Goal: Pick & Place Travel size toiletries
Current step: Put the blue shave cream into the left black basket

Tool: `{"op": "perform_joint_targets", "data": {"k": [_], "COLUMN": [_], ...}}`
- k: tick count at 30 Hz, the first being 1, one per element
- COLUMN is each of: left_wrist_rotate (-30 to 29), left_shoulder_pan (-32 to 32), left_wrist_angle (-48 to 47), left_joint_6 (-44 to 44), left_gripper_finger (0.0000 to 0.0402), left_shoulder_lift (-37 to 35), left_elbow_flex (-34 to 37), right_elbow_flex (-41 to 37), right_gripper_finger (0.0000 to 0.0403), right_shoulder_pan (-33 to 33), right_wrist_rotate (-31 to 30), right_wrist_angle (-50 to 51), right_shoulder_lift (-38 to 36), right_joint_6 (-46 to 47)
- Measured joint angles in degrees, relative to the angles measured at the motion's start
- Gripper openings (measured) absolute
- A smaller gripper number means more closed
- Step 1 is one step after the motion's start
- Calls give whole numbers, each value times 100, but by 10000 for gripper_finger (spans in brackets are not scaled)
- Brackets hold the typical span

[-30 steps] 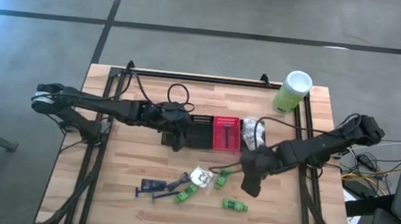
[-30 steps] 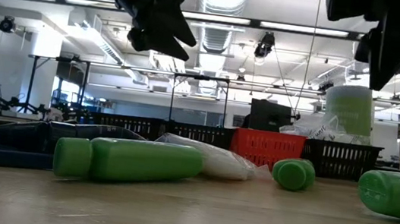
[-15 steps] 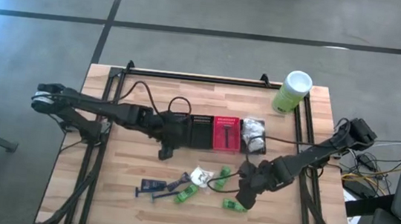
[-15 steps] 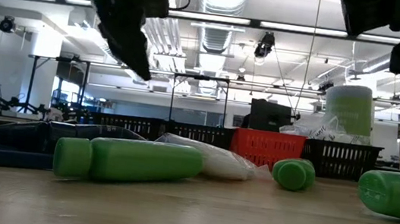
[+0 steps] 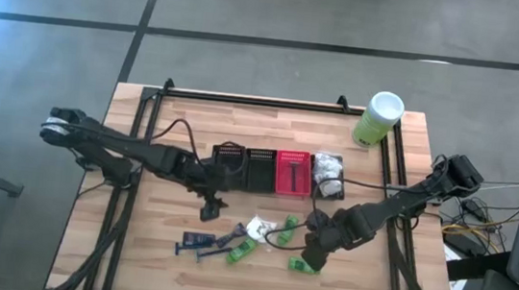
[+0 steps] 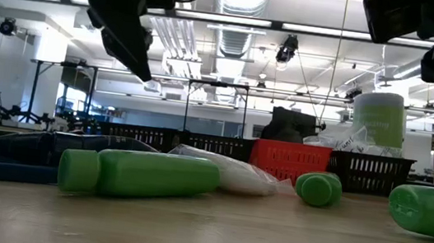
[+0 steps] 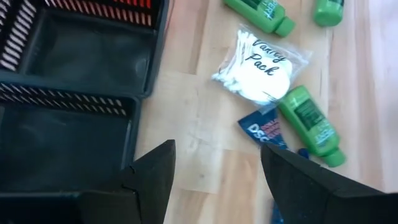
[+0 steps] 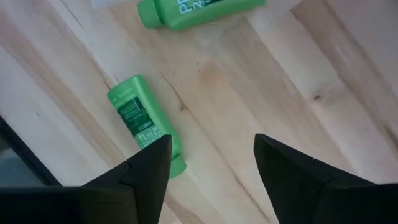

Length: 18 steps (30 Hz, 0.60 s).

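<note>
Since a second ago, both arms have swung toward the worktop's (image 5: 159, 270) front. Left tool (image 5: 216, 204), fingers spread and empty, hovers beside the razors (image 5: 199, 242); right tool (image 5: 309, 257), fingers apart, hangs above a green bottle (image 8: 144, 124) lying alone on bare wood. A clear packet (image 7: 260, 65) reads "Vanity Pack", bright green bottles just beside it.

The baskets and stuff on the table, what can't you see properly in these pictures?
- Red basket, high view: dark razor inside, too small to see in detail.
- Razors, low view: hidden behind a green bottle.
- Blue packet, left wrist view: partly covered by a gripper finger.
- Right gripper, low view: cut off by the edge.
</note>
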<state>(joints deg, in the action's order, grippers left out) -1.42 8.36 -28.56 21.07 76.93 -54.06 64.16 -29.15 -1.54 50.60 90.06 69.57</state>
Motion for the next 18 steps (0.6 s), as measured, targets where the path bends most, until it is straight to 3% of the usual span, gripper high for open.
{"op": "perform_joint_targets", "data": {"k": [10, 18], "left_wrist_rotate": [-172, -219], "left_shoulder_pan": [258, 317], "left_wrist_angle": [30, 61], "left_joint_6": [1414, 2121], "left_gripper_finger": [241, 241], "left_shoulder_lift": [0, 0], "left_elbow_flex": [0, 0], "right_elbow_flex": [15, 22], "right_gripper_finger": [210, 220], "right_shoulder_pan": [-34, -536], "right_wrist_rotate": [35, 49], "right_wrist_angle": [16, 161], "right_shoulder_lift": [-54, -116], "right_joint_6": [-692, -799]}}
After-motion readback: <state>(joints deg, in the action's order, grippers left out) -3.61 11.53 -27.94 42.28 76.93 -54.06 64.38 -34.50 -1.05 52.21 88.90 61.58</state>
